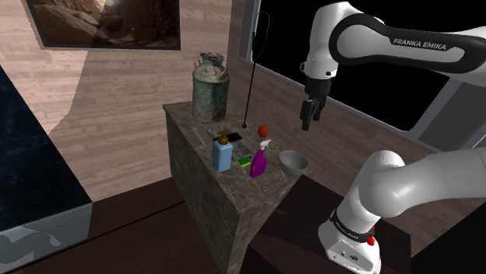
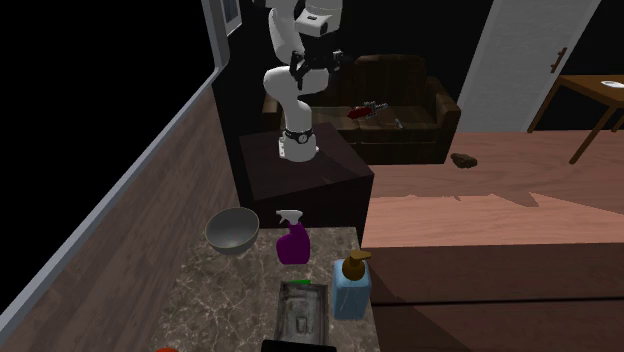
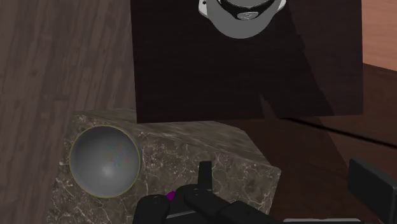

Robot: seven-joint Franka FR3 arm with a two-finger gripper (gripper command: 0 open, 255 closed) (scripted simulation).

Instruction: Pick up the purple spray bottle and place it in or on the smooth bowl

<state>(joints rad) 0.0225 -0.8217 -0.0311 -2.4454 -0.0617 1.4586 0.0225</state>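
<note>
Claw (image 1: pixel 309 123) hangs in the air above the desk (image 1: pixel 241 191), well apart from the things on it. I've got hold of nothing; can't tell how far I'm open. Purple spray bottle (image 1: pixel 259 158) stands upright on desk, btwn grey bowl (image 1: pixel 294 162) & blue bottle (image 1: pixel 222 156), near bowl, not touching.

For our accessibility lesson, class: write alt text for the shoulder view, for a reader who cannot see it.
A white robot arm holds its black gripper in the air, well above a stone-patterned counter. On it a purple spray bottle stands beside a grey bowl, with a blue bottle and a tall metal can beyond.
</note>
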